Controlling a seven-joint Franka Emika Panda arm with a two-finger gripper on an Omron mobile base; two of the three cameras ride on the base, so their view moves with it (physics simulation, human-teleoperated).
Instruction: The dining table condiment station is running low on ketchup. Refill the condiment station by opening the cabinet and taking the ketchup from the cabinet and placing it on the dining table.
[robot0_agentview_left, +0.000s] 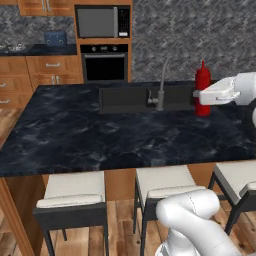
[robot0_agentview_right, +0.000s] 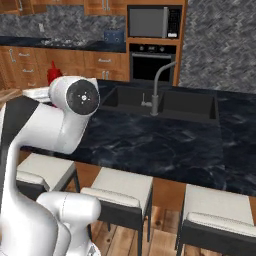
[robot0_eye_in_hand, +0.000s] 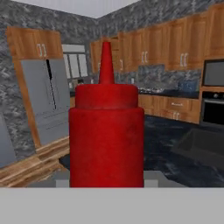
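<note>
Hand view: the ketchup is a glossy red bottle, pointed nozzle upright. End effector partly closed around it, above the marble surface.

You face the table, a wide island with a black, white-veined marble top on a wooden base. A dark sink is set into its far side, with a slim grey faucet standing at the sink's near edge. The ketchup is held upright in your gripper, above the marble. White-seated stools are tucked under the near edge.
</note>
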